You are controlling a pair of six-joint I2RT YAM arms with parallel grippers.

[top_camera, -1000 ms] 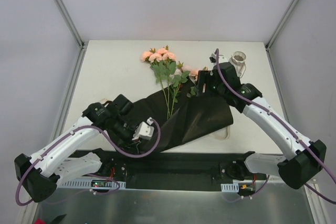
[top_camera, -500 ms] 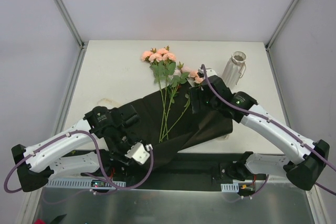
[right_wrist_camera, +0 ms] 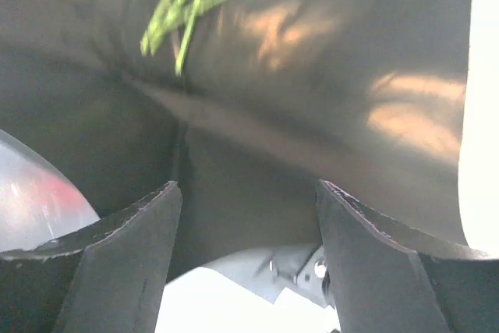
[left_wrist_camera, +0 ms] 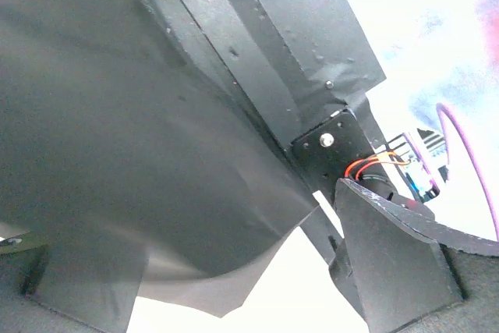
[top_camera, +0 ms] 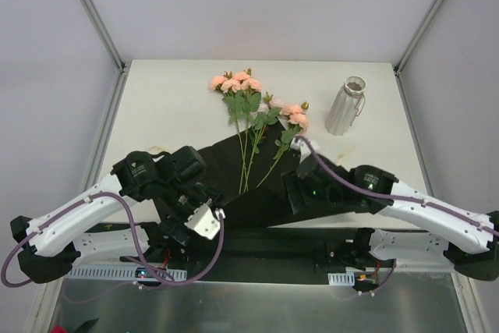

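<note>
The black sheet [top_camera: 261, 185] is seen low in the centre of the top view, against the near edge of the table [top_camera: 171, 107]. Green stems [top_camera: 248, 150] are laid across it, and their pink blooms [top_camera: 234, 82] lie past its far edge. Its lower-left corner is met by the left gripper [top_camera: 204, 210] and its lower-right edge by the right gripper [top_camera: 290, 193]; in both wrist views the fingers [right_wrist_camera: 117, 259] are spread wide, nothing clamped, with sheet filling the gap. A white vase [top_camera: 344, 107] is stood well apart at upper right, and bare tabletop is shown along the upper left.
</note>
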